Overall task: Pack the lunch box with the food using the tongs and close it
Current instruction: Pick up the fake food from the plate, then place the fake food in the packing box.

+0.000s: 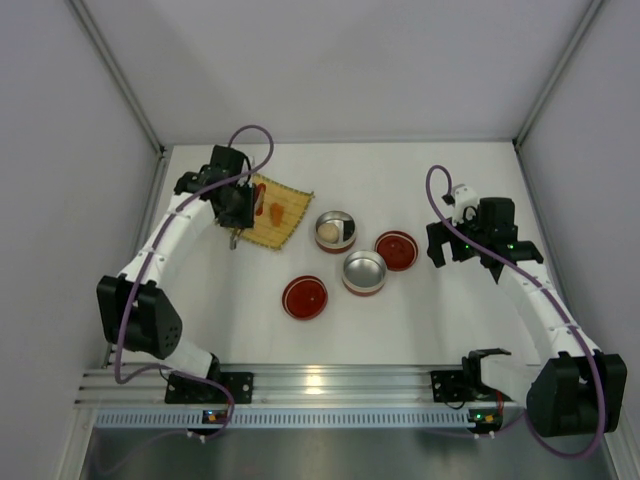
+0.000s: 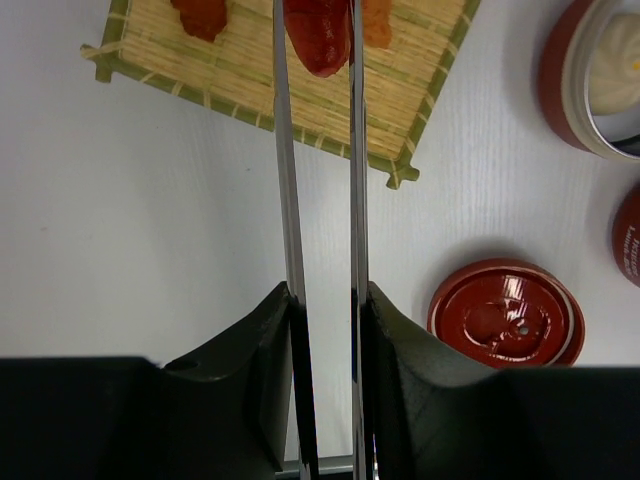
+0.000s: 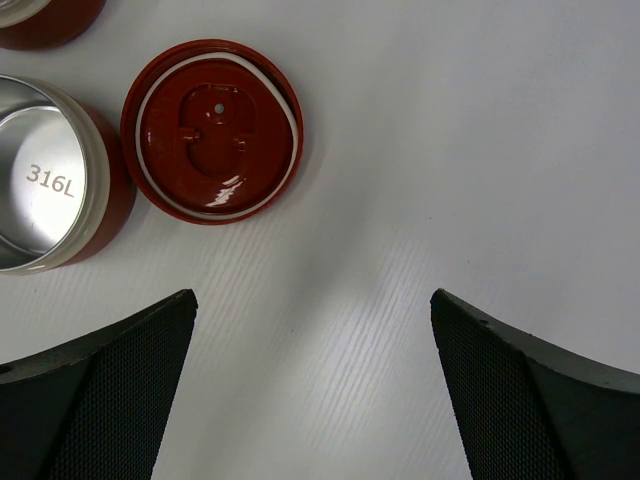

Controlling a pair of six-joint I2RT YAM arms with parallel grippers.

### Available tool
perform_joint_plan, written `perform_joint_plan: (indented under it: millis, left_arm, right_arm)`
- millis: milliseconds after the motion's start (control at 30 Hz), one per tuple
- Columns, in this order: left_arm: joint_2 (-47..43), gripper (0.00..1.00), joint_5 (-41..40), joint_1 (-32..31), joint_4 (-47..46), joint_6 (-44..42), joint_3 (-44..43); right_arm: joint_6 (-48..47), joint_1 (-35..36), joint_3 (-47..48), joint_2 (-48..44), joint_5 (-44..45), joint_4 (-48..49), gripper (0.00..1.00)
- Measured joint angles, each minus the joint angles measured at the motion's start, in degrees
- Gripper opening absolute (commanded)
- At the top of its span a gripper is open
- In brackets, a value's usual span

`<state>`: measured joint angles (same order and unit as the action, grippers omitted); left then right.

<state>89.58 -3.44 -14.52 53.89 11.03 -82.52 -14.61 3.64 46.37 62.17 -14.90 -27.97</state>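
Note:
My left gripper (image 2: 325, 292) is shut on the silver tongs (image 2: 286, 170), one finger pressing on each thin arm. The tongs reach out over the yellow woven mat (image 2: 250, 75), and their two arms flank a red elongated food piece (image 2: 320, 35), touching both its sides. Orange pieces lie on either side of it (image 2: 203, 15) (image 2: 378, 22). One round red lunch box tin (image 1: 335, 231) holds a white round piece and a dark one. A second tin (image 3: 40, 180) stands empty. My right gripper (image 3: 315, 380) hangs open over bare table, holding nothing.
Two red lids lie upside down on the table, one near the empty tin (image 3: 212, 130) and one nearer the arms' bases (image 2: 507, 315). The booth's white walls close in the table on three sides. An aluminium rail (image 1: 330, 385) runs along the near edge.

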Motion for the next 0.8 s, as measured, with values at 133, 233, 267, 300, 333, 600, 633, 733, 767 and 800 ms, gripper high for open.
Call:
perform_joint_plan:
  millis: [133,233,267,300,333,600,633,733,767,800]
  left_arm:
    - [-3.0,0.0,4.2,-0.3,-0.3,-5.4,-0.9]
    - [-4.5,0.0,7.0,-1.9,-0.2,-9.8,-2.2]
    - [-4.9,0.0,8.0,-2.7,-0.2,-11.2,-2.6]
    - [-5.1,0.0,8.9,-3.6,-0.2,-12.7,-2.8]
    - [-5.3,0.0,10.0,-4.8,0.1,-14.3,-3.1]
    - [-5.3,0.0,17.4,-18.2,4.0,-24.3,-4.3]
    - [-5.2,0.0,18.6,-19.6,4.7,-25.2,-4.3]
    - [-4.5,0.0,21.2,-22.2,6.6,-27.2,-4.3]
    - [-4.1,0.0,21.7,-23.0,7.1,-27.7,-4.3]
    - [-3.7,0.0,22.1,-23.7,7.6,-28.0,-4.3]
  right_arm:
    - [0.0,0.0,0.0,0.0,-0.2,0.0,0.99]
    - [0.0,0.0,0.0,0.0,-0.3,0.0,0.99]
    - [0.0,0.0,0.0,0.0,-0.2,0.0,0.99]
    - [0.0,0.0,0.0,0.0,-0.3,0.0,0.99]
    - [0.0,0.0,0.0,0.0,-0.3,0.0,0.99]
    - [0.1,0.0,0.0,0.0,-0.2,0.0,0.99]
    - [0.1,0.0,0.0,0.0,-0.2,0.0,0.99]
    - [0.1,0.0,0.0,0.0,-0.2,0.0,0.99]
    - [0.1,0.0,0.0,0.0,-0.2,0.0,0.99]
    - [0.1,0.0,0.0,0.0,-0.2,0.0,0.99]
